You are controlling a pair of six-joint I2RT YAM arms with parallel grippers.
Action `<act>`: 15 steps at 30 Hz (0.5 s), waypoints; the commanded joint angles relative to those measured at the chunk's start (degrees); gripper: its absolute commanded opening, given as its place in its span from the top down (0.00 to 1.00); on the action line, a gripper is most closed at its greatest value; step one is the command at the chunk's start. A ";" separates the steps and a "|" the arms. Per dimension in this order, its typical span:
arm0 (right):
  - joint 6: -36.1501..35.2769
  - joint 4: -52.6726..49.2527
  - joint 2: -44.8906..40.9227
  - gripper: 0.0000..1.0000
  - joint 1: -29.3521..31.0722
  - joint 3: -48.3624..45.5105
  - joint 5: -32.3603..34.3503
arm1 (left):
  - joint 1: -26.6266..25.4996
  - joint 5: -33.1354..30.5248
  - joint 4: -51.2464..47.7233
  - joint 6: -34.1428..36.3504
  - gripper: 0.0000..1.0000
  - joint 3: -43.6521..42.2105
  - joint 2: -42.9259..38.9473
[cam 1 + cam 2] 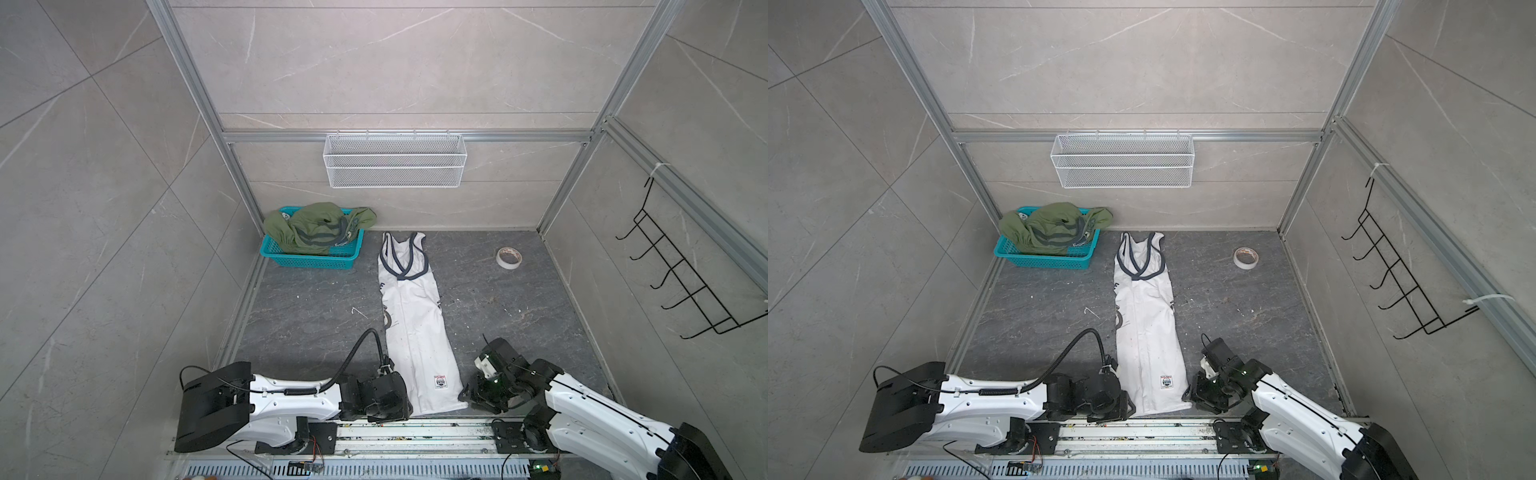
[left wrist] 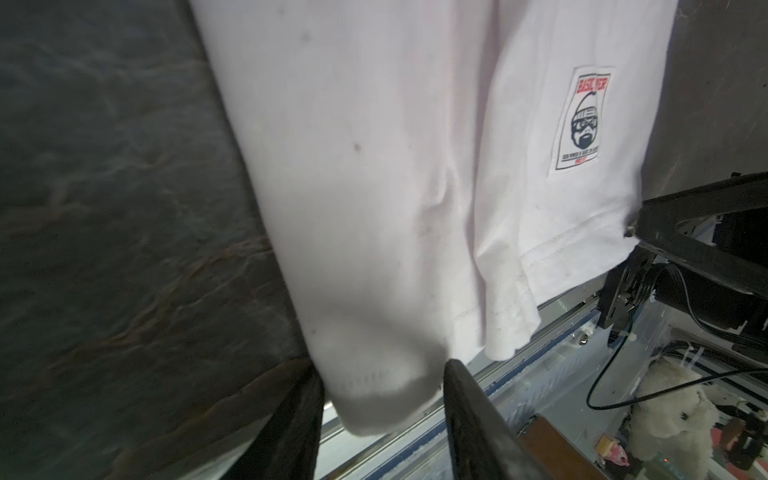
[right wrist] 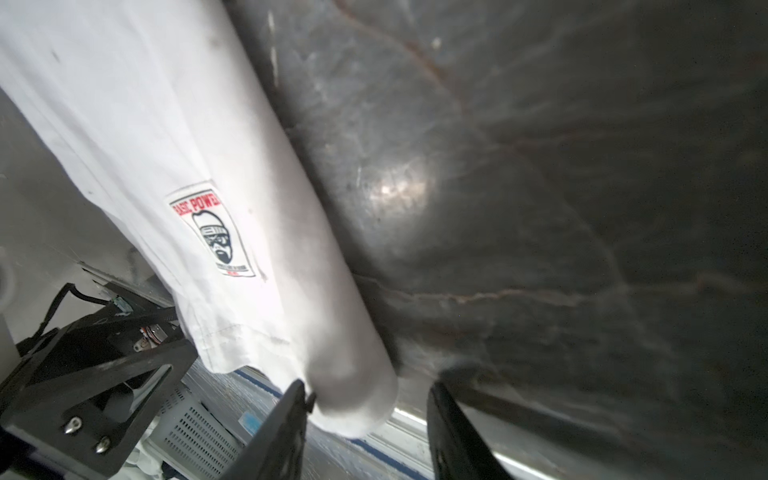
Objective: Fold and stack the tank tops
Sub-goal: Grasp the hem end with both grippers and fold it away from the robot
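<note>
Counter (image 1: 311,316) w/ white tank top (image 1: 409,328): long folded strip beside teal basket (image 1: 309,261), running away from it. Olive tank top (image 1: 316,230) heaped in basket. Cloth prob. light, limp; take hem corners farthest from basket. Left fingers (image 2: 295,424) & right fingers (image 3: 286,424) half-open astride those corners, no pinch seen.

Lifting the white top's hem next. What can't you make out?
Grip of left hand: blurred cloth fills its finger gap, left wrist view; own wrist covers it in both top views.
Chest graphic of white tank top: mostly folded under, both top views.
Lay of olive tank top: crumpled in teal basket, both top views.
</note>
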 commanded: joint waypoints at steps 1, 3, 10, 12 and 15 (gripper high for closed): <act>1.35 4.31 2.31 0.61 1.04 -0.49 -0.46 | -0.27 0.57 -1.64 2.45 0.58 2.16 1.85; 1.67 5.37 3.53 0.68 2.05 0.44 -0.23 | -0.30 0.48 -1.93 3.21 0.64 2.97 2.32; 4.23 3.94 4.53 0.87 6.53 2.99 3.54 | -0.33 -0.70 -4.62 4.44 0.86 4.57 1.77; 5.06 1.33 4.48 0.92 7.72 4.08 5.88 | -0.31 -2.69 -8.65 5.68 0.90 6.53 1.17; 5.46 -1.41 4.42 0.97 8.81 6.23 8.03 | -0.15 -4.60 -11.90 6.93 0.94 8.58 -0.22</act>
